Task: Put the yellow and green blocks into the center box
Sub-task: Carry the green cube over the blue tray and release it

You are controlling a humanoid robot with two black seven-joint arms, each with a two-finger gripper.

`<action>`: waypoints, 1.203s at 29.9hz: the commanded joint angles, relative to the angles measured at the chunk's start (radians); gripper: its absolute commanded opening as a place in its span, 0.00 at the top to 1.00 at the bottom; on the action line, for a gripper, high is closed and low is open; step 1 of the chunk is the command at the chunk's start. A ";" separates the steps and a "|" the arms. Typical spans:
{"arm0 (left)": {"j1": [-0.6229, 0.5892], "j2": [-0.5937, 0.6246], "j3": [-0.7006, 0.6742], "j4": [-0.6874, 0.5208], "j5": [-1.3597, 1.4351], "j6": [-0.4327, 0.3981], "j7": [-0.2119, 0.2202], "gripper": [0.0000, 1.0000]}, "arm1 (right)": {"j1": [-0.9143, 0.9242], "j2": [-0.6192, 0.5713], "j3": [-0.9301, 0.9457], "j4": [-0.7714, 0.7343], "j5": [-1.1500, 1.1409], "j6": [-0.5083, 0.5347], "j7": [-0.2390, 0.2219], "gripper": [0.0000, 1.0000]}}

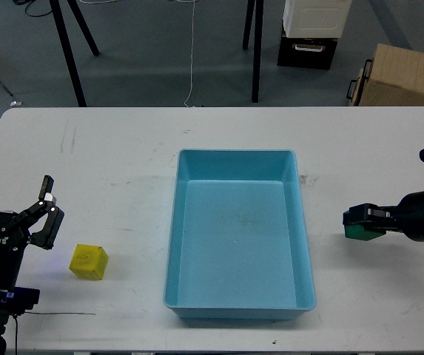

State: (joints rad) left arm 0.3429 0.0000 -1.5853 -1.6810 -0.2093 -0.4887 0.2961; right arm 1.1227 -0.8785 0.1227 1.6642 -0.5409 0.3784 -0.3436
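Tray (pixel 239 305), light blue, lying centered on white tabletop (pixel 108 155), long axis running away from robot. Yellow block (pixel 89 262) sitting left of tray, just right of and below left hand (pixel 44 214), whose fingers are standing wide. Right hand (pixel 363 222), right of tray, is apparently gripping green block (pixel 360 232), hovering outside rim.

1. There was one light-blue tray (pixel 239 235), with nothing in it.
2. There were two small blocks: one yellow block (pixel 89 262) and one green block (pixel 362 231).
3. There was one white table (pixel 123 159) under them.
4. Two grippers showed: the left gripper (pixel 15 200) and the right gripper (pixel 356 222).
5. Beyond the table stood one tan wooden cabinet (pixel 402 75) and one white-and-black case (pixel 313 31).
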 commanded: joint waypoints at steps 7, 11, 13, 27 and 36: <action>-0.005 0.000 -0.001 0.015 0.004 0.000 -0.002 0.00 | 0.074 0.332 -0.161 -0.202 0.032 -0.004 -0.005 0.98; -0.012 0.000 -0.002 0.015 0.002 0.000 -0.002 0.00 | 0.118 0.406 -0.201 -0.256 0.033 -0.004 -0.006 0.67; -0.012 0.000 -0.004 0.015 0.002 0.000 -0.002 0.00 | 0.120 0.411 -0.201 -0.261 0.033 -0.006 -0.008 0.00; -0.030 0.000 -0.002 0.015 0.004 0.000 -0.002 0.00 | 0.106 0.288 -0.046 -0.319 0.100 -0.016 -0.003 0.00; -0.093 0.000 -0.005 0.015 0.004 0.000 -0.002 0.00 | 0.009 0.125 0.256 -0.432 0.320 -0.004 -0.002 0.00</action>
State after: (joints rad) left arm 0.2694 0.0000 -1.5903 -1.6658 -0.2055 -0.4887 0.2945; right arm 1.1716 -0.7015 0.3095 1.2458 -0.2340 0.3726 -0.3491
